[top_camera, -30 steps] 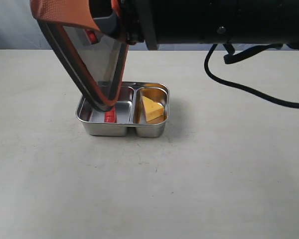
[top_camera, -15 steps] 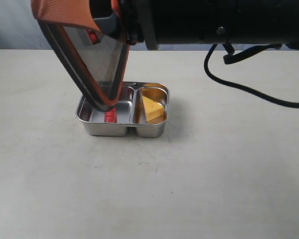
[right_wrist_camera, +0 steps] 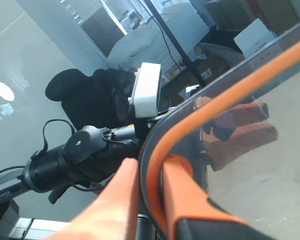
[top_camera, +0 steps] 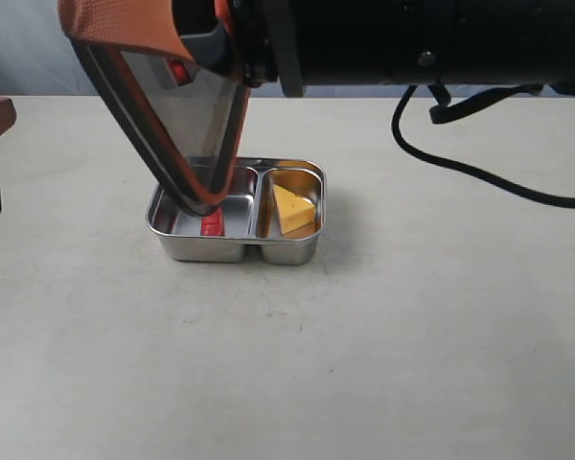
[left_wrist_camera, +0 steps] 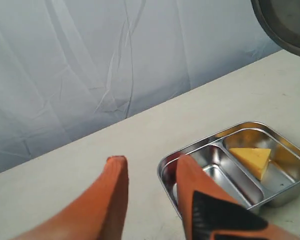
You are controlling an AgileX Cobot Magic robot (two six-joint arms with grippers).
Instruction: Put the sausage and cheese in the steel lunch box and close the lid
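Centre frame, the shiny two-compartment steel lunch box (top_camera: pixel 187 247) sits uncovered: red sausage (top_camera: pixel 211 225) in the larger left compartment, a wedge of yellow cheese (top_camera: pixel 292 209) in the smaller right. The smoky, orange-rimmed lid (top_camera: pixel 187 105) hangs steeply tilted at upper left, its lower corner over the sausage.

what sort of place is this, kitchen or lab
Most likely a robotics lab, not a kitchen: a plain table with a creased fabric backdrop behind it, a black robot arm trailing a cable, and boxes in the room beyond.
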